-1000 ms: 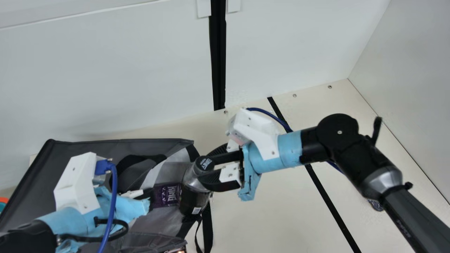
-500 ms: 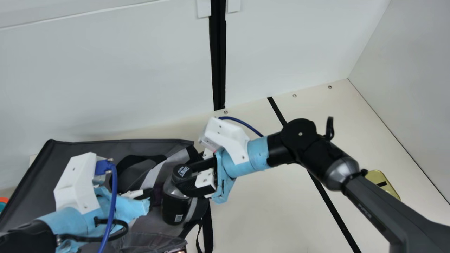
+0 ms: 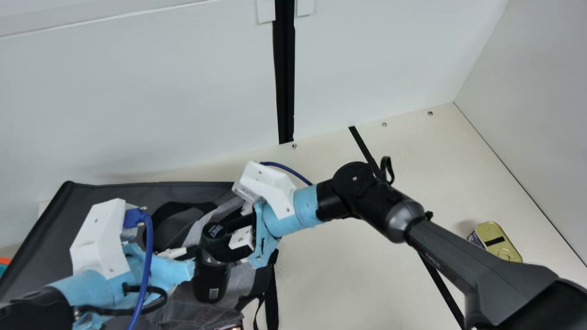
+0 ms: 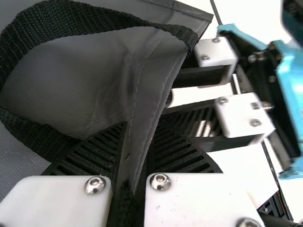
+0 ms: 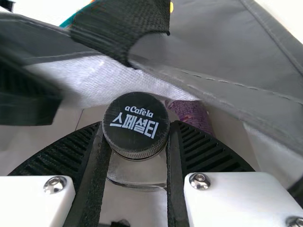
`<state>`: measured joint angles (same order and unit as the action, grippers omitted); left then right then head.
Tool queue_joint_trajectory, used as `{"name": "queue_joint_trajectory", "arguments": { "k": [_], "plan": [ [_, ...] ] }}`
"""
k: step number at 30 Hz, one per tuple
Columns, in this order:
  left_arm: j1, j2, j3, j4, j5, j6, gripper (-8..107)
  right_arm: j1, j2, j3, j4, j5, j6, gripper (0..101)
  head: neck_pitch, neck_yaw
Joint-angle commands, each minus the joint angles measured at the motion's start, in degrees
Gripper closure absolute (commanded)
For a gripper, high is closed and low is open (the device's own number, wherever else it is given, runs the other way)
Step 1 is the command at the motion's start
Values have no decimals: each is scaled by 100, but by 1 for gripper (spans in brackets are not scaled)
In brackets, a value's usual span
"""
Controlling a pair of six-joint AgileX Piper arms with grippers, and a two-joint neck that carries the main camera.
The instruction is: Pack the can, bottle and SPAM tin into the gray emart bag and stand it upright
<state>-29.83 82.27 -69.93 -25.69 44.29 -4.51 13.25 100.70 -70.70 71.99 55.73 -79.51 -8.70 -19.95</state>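
1. Our right tool [image 3: 214, 239] grips the bottle [image 3: 211, 280] by its capped end, right in the gray bag's [image 3: 107, 195] opening!
2. Our left tool [image 3: 190, 253] is closed on the bag's edge.
3. And there's our SPAM tin [image 3: 497, 240], on the worktop [image 3: 344, 284] beyond our right arm [image 3: 373, 199].

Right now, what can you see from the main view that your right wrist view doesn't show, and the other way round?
Main view: the SPAM tin lying on the table, the black strip across it, and the blue cable on my left arm.
Right wrist view: a purple item at the opening of the gray bag.
Both: the bag and the bottle, its black cap end held by my right gripper.
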Motion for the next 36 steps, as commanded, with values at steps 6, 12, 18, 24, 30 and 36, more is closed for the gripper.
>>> {"name": "queue_joint_trajectory", "arguments": {
  "k": [6, 12, 18, 24, 30, 36],
  "plan": [
    [0, 0, 0, 0, 0, 0, 107, 177, 330, -101, 84, -101, -15, 101, -130, -5],
    [0, 0, 0, 0, 0, 0, 107, 319, 600, -282, 126, -180, 32, 101, -130, -5],
    [0, 0, 0, 0, 0, 0, 107, 435, 792, -488, 159, -221, 121, 101, -130, -5],
    [0, 0, 0, 0, 0, 0, 107, 514, 915, -646, 167, -242, 191, 88, -130, -5],
    [0, 0, 0, 0, 0, 0, 107, 541, 960, -748, 110, -229, 261, 68, -130, -5],
    [0, 0, 0, 0, 0, 0, 107, 499, 956, -795, 16, -180, 317, 48, -130, -5]
  ]
}}
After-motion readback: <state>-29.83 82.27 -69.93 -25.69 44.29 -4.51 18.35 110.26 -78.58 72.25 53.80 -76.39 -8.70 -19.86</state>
